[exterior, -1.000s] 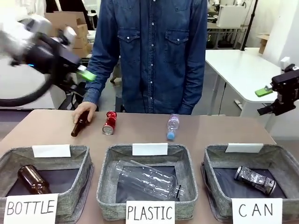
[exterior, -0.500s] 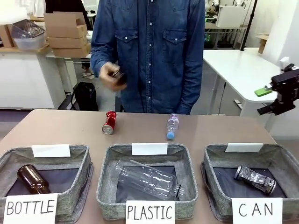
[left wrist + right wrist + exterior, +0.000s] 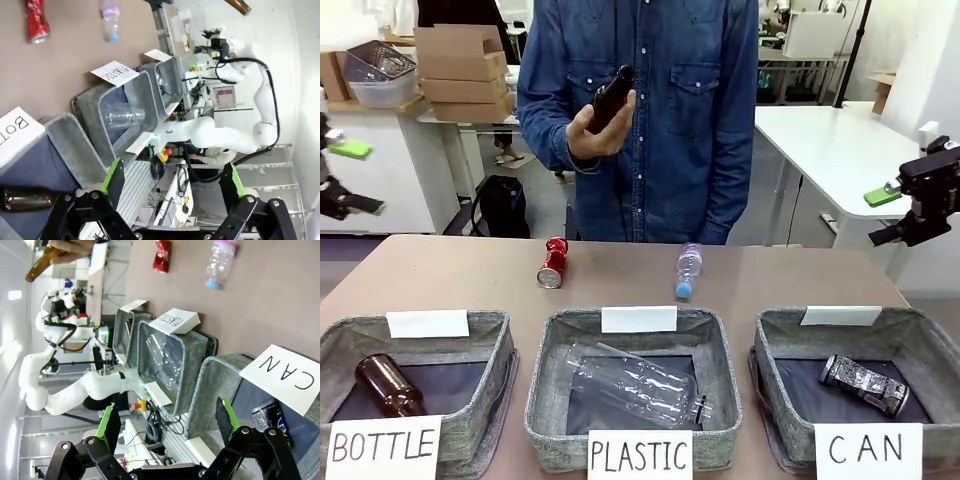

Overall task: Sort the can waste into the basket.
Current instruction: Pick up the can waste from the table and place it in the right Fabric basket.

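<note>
Red can (image 3: 554, 262): lying on its side on the bare table (image 3: 440, 270), toward the far edge, outside every basket. Dark can (image 3: 865, 384) with white print: lying on its side on the dark lining inside the CAN basket (image 3: 775, 345). That basket stands rightmost of three in a row at the near edge, with its "CAN" sign (image 3: 868, 451) on the near wall and a blank white card (image 3: 841, 316) on the far rim.

A small clear plastic bottle (image 3: 688, 270) lies on the table to the right of the red can, apart from it. The middle basket (image 3: 545, 400), signed "PLASTIC", holds a large clear bottle (image 3: 635, 385). The left basket (image 3: 500, 385), signed "BOTTLE", holds a brown glass bottle (image 3: 388, 385).

The person's hand (image 3: 592, 130) holds another brown bottle (image 3: 612, 97) at chest height, clear of the table.

Left jaws: wide apart, holding nothing, raised at the left edge. Right jaws: wide apart, holding nothing, raised beyond the right end of the table, well apart from both cans.
</note>
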